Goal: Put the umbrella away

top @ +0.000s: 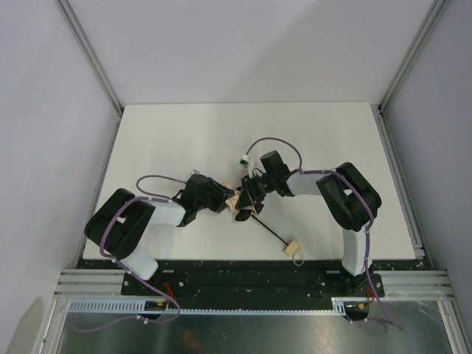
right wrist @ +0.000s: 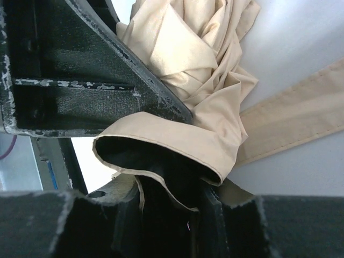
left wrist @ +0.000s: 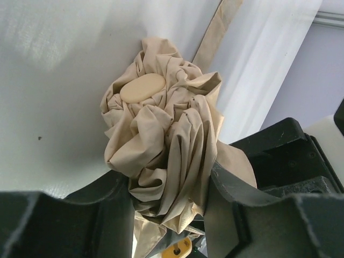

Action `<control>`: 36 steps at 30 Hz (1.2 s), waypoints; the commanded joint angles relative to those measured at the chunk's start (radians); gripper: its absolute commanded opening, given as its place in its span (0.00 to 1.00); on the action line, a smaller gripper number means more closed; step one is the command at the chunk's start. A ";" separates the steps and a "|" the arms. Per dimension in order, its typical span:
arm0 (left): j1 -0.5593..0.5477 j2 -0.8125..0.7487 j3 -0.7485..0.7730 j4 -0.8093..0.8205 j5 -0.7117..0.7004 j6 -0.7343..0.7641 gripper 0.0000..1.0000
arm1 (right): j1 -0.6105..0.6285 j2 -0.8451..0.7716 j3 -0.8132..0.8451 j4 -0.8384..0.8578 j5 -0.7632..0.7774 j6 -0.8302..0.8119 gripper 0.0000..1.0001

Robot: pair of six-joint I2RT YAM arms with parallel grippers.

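The umbrella (top: 237, 204) lies mid-table as a crumpled tan-beige bundle. Its thin black shaft (top: 271, 230) runs out toward the near edge and ends at the small tan handle (top: 291, 248). My left gripper (top: 223, 203) meets the bundle from the left and my right gripper (top: 251, 198) from the right. In the left wrist view the bunched fabric (left wrist: 166, 140), with its oval cap (left wrist: 142, 87), is squeezed between my left gripper (left wrist: 167, 185) fingers. In the right wrist view a fold of fabric (right wrist: 177, 145) drops between my right gripper (right wrist: 172, 196) fingers, which press on it.
The white table (top: 184, 133) is walled by grey panels with aluminium posts (top: 92, 55) at the back corners. The umbrella's flat closing strap (right wrist: 301, 118) trails across the table. One left-gripper finger (right wrist: 80, 70) fills the upper left of the right wrist view.
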 commanded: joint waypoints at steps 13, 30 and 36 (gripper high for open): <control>-0.013 -0.071 -0.069 -0.069 0.049 0.008 0.00 | 0.381 -0.181 0.031 -0.285 1.015 -0.216 0.85; -0.010 -0.082 -0.090 -0.096 0.031 0.084 0.51 | 0.282 -0.134 0.022 -0.200 0.668 -0.233 0.00; -0.012 -0.032 -0.067 -0.102 0.062 0.123 0.68 | 0.147 -0.164 0.020 -0.171 0.224 -0.231 0.00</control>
